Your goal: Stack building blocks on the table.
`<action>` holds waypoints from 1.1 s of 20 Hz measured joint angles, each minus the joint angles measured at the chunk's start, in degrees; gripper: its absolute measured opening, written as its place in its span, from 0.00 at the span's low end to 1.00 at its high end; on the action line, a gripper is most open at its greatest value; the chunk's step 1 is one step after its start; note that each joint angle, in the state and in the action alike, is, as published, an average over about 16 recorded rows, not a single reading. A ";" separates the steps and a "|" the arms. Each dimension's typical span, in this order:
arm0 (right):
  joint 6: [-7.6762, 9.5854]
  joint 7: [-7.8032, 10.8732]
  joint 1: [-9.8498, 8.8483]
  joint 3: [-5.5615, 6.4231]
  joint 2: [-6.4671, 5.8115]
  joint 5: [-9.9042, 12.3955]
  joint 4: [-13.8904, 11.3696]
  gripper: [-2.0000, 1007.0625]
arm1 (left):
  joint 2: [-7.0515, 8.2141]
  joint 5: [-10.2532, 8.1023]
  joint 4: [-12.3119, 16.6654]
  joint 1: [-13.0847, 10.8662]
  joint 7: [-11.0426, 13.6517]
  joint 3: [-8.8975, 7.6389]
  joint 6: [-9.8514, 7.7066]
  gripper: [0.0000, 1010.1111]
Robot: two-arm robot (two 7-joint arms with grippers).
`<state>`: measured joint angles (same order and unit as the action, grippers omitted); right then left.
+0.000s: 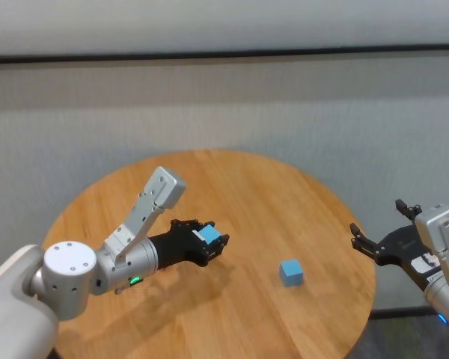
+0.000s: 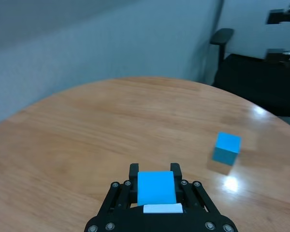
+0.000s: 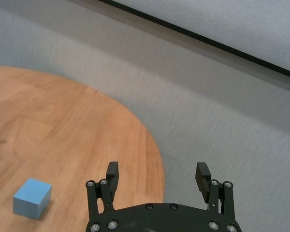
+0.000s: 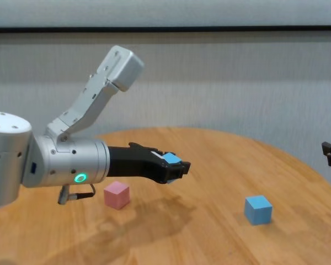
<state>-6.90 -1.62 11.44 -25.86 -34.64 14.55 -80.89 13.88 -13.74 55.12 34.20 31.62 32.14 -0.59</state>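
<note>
My left gripper is shut on a light blue building block and holds it above the round wooden table; the held block sits between the black fingers in the left wrist view. A second light blue block lies on the table to the right of it, also seen as a cube in the chest view. A pale pink block rests on the table beneath my left forearm. My right gripper hovers open beyond the table's right edge, nothing between its fingers.
A grey wall stands behind the table. In the left wrist view a dark chair and my right gripper's dark fingers show beyond the table's far edge. Bare wood lies between the blue cube and the right rim.
</note>
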 joint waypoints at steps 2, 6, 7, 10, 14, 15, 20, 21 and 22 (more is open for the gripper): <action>0.00 0.00 0.00 0.00 0.00 0.00 0.00 0.99 | -1.13 0.45 -2.20 0.91 -0.35 -0.03 0.55 0.40; 0.00 0.00 0.00 0.00 0.00 0.00 0.00 0.99 | -3.17 1.51 -6.63 2.77 -1.05 -0.08 1.98 0.40; 0.00 0.00 0.00 0.00 0.00 0.00 0.00 0.99 | -3.63 1.81 -7.74 3.23 -1.23 -0.09 2.39 0.40; 0.00 0.00 0.00 0.00 0.00 0.00 0.00 0.99 | -4.96 2.77 -11.25 4.67 -1.69 -0.10 3.74 0.40; 0.00 0.00 0.00 0.00 0.00 0.00 0.00 0.99 | -6.44 3.91 -15.85 6.45 -1.87 -0.07 5.55 0.40; 0.00 0.00 0.00 0.00 0.00 0.00 0.00 0.99 | -6.77 4.17 -16.99 6.87 -1.88 -0.06 5.99 0.40; 0.00 0.00 0.00 0.00 0.00 0.00 0.00 0.99 | -8.28 5.34 -22.44 8.83 -1.98 -0.08 8.03 0.40; 0.00 0.00 0.00 0.00 0.00 0.00 0.00 0.99 | -8.54 5.53 -23.39 9.16 -2.00 -0.11 8.37 0.40; 0.00 0.00 0.00 0.00 0.00 0.00 0.00 0.99 | -8.79 5.71 -24.28 9.47 -2.03 -0.13 8.69 0.40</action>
<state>-6.90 -1.62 11.44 -25.86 -34.64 14.55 -80.89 5.09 -8.02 30.85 43.67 29.59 32.01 8.10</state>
